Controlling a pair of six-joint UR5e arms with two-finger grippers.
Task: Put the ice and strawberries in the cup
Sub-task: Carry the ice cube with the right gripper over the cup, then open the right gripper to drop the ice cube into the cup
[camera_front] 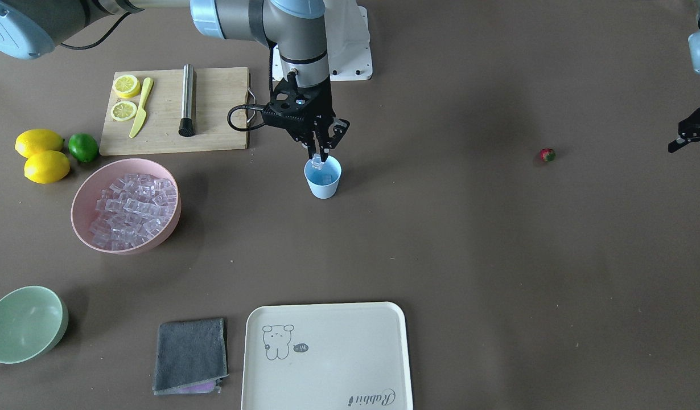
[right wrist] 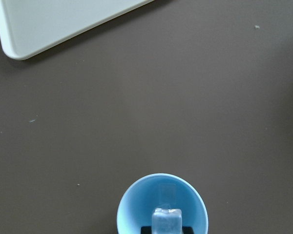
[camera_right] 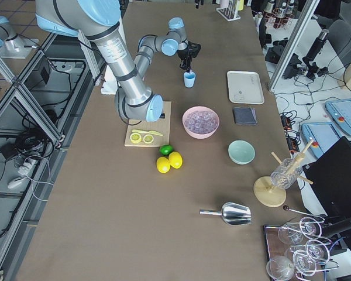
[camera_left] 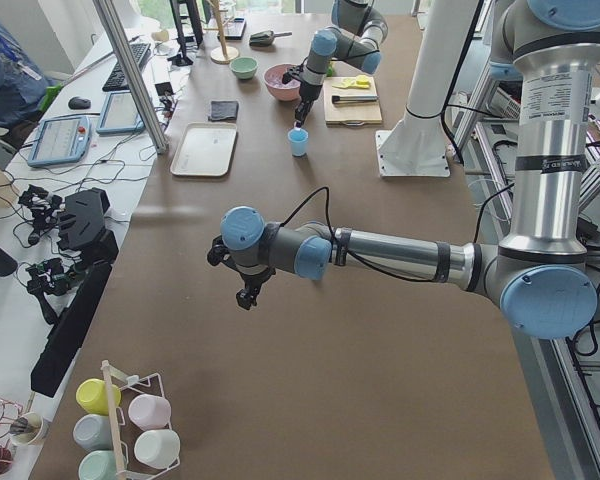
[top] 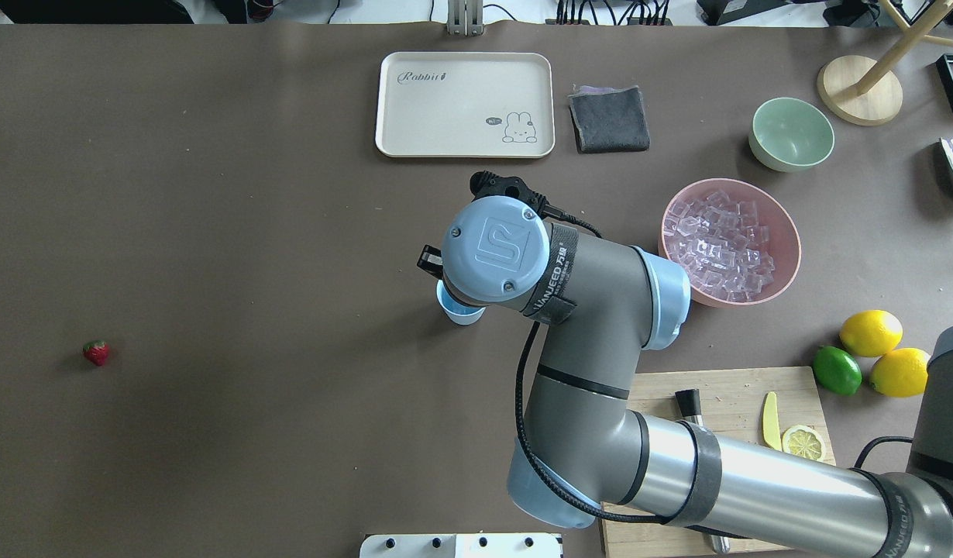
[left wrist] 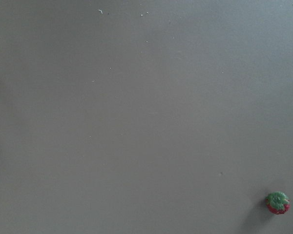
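One ice cube (camera_front: 327,179) inside cup (camera_front: 321,191)

Cup (camera_front: 322,179): light blue, tapered, upright near the table's middle, with what appears to be one cube (right wrist: 167,191) on its bottom. Ice (camera_front: 131,208): small glassy cubes heaped in a pink bowl (camera_front: 169,228) toward the robot's right end; another cube (camera_front: 317,162) is pinched in the right gripper (camera_front: 320,158) at the cup's mouth. Strawberry (camera_front: 547,155): tiny, red, green-topped, lying alone towards the left end.
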